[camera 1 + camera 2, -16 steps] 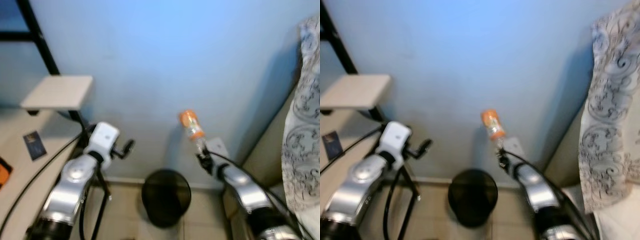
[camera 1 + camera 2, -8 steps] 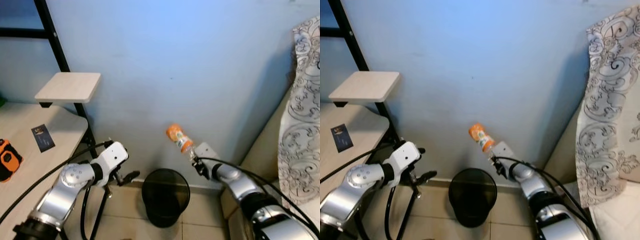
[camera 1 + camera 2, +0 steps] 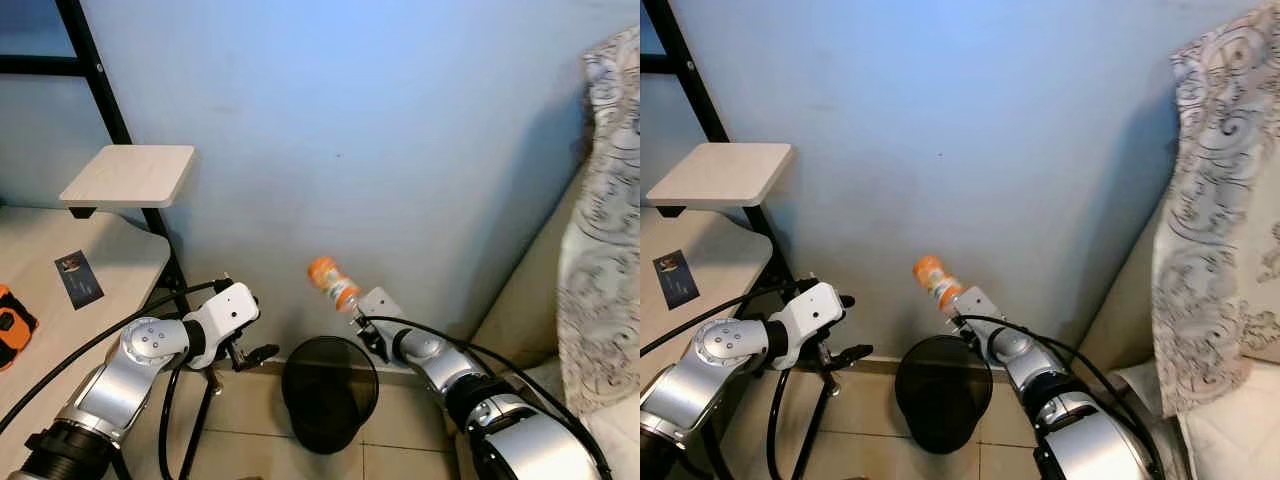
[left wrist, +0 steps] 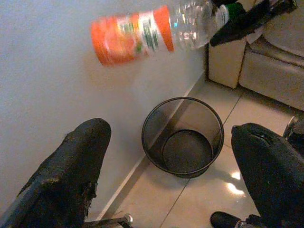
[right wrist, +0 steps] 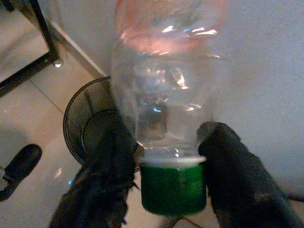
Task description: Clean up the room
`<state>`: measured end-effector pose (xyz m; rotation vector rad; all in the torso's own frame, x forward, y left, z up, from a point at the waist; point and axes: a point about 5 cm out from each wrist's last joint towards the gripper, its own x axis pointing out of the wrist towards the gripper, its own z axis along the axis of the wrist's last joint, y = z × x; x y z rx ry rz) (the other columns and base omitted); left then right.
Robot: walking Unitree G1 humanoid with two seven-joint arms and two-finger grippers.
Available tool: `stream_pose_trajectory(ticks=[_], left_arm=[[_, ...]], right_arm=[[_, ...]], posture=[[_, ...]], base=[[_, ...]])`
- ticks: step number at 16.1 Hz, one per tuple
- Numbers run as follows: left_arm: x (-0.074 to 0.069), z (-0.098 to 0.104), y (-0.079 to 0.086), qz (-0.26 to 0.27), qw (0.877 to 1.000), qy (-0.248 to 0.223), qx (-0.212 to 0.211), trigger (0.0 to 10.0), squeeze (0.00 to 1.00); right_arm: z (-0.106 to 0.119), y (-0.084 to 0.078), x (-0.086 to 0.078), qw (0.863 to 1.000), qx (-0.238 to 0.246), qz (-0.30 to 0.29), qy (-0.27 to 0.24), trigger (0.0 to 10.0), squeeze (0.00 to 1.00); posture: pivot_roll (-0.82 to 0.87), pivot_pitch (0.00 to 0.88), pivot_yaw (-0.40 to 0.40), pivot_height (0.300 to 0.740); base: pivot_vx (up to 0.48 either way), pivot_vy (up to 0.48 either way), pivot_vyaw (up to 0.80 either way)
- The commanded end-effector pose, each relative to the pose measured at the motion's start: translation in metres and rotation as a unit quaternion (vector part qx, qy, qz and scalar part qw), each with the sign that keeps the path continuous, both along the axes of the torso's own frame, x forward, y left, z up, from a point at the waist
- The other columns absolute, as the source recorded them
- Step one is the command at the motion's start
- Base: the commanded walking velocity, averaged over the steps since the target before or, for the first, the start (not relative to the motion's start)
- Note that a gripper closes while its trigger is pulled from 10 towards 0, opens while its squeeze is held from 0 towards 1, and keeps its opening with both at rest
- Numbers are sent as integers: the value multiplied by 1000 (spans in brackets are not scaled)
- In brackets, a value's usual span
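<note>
My right gripper [image 3: 358, 316] is shut on the green-capped neck of a clear plastic bottle [image 3: 331, 281] with an orange label. The bottle points up and to the left, close to the blue wall, above a round black mesh bin [image 3: 330, 392] that stands on the tiled floor. In the right wrist view the fingers [image 5: 107, 171] clamp the bottle [image 5: 161, 95] just above its cap, and the bin [image 5: 85, 128] lies below. My left gripper [image 3: 252, 354] hangs open, low and left of the bin. Its view shows the bottle [image 4: 142, 33] over the bin [image 4: 183, 137].
A light desk [image 3: 100, 265] at the left carries a dark card [image 3: 76, 279] and an orange device [image 3: 10, 325]. Above it a small shelf [image 3: 128, 175] sits on a black frame [image 3: 100, 85]. A beige sofa [image 3: 520, 310] and patterned cloth [image 3: 605, 220] stand at the right.
The right gripper has carried the bottle down and to the left, so it now hangs above the bin. The left arm has dropped lower. The camera has shifted too.
</note>
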<state>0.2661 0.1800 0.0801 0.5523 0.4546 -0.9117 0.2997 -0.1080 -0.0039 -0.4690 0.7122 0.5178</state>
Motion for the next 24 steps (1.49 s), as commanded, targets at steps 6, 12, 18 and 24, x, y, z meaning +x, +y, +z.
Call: stream_pose_trajectory(ticks=[6, 12, 18, 24], left_arm=[[2, 1, 1, -1, 1000, -4, 7, 10000, 0], [-7, -2, -3, 19, 1000, 3, -19, 10000, 0], [-4, 1, -1, 163, 981, -38, -98, 10000, 0], [3, -10, -13, 243, 964, -59, -86, 10000, 0]], right_arm=[[0, 9, -1, 1000, 20, 16, 2, 10000, 1000], [4, -11, 1, 985, 127, -107, -40, 10000, 1000], [7, -43, -17, 949, 186, -218, -132, 10000, 1000], [19, -41, -28, 941, 247, -183, -140, 10000, 1000]], posture=[[46, 0, -1, 740], [48, 0, 2, 740], [3, 0, 30, 740], [24, 0, -1, 740]], base=[[0, 0, 0], [0, 0, 0], [0, 0, -508], [0, 0, -757]])
